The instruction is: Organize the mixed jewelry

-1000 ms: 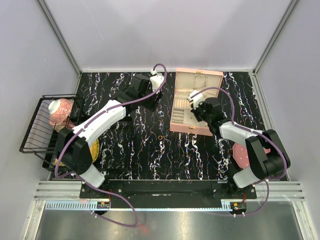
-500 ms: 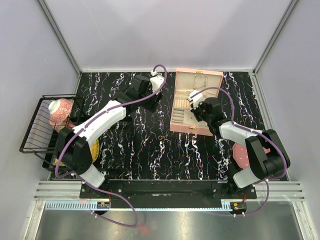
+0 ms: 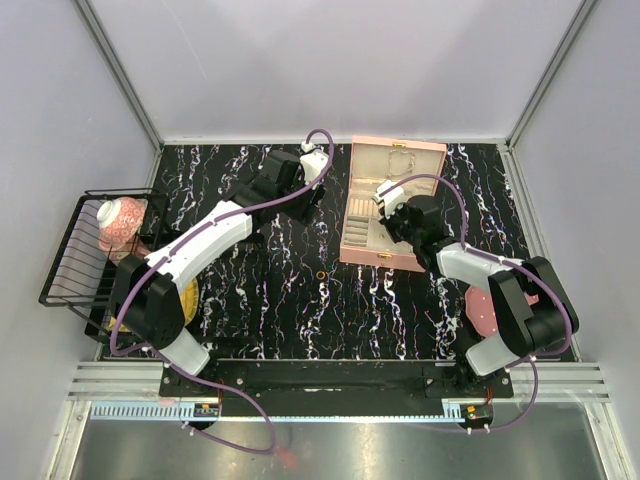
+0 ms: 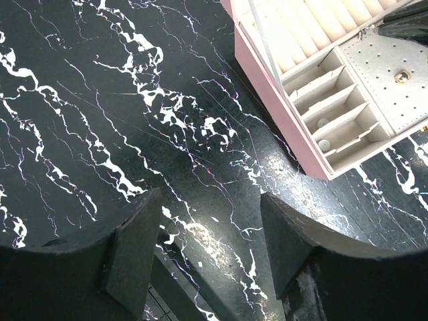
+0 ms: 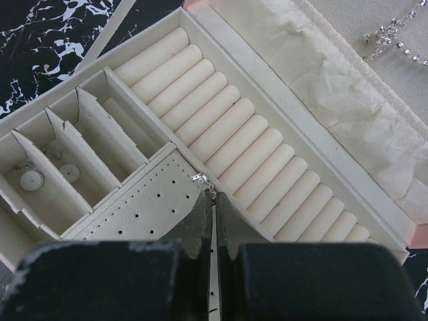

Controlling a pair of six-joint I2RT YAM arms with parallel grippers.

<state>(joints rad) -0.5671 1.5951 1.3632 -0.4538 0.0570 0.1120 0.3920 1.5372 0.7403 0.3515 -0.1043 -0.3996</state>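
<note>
Surface: black, white-veined table (image 3: 260,300) enclosed by pale grey walls (image 3: 330,60) | left gripper (image 4: 208,204) held spread above it | right gripper (image 5: 208,195) pressed together, tiny silver piece (image 5: 198,178) at tips

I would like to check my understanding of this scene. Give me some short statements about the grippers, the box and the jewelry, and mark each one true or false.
1. The right gripper is shut on a tiny sparkling piece over the pink box. True.
2. The left gripper holds the gold ring. False: it is open and empty; the ring lies on the table.
3. The pink box is closed. False: it stands open.
4. A thin sparkling strand lies on the box's pale lining. True.
</note>
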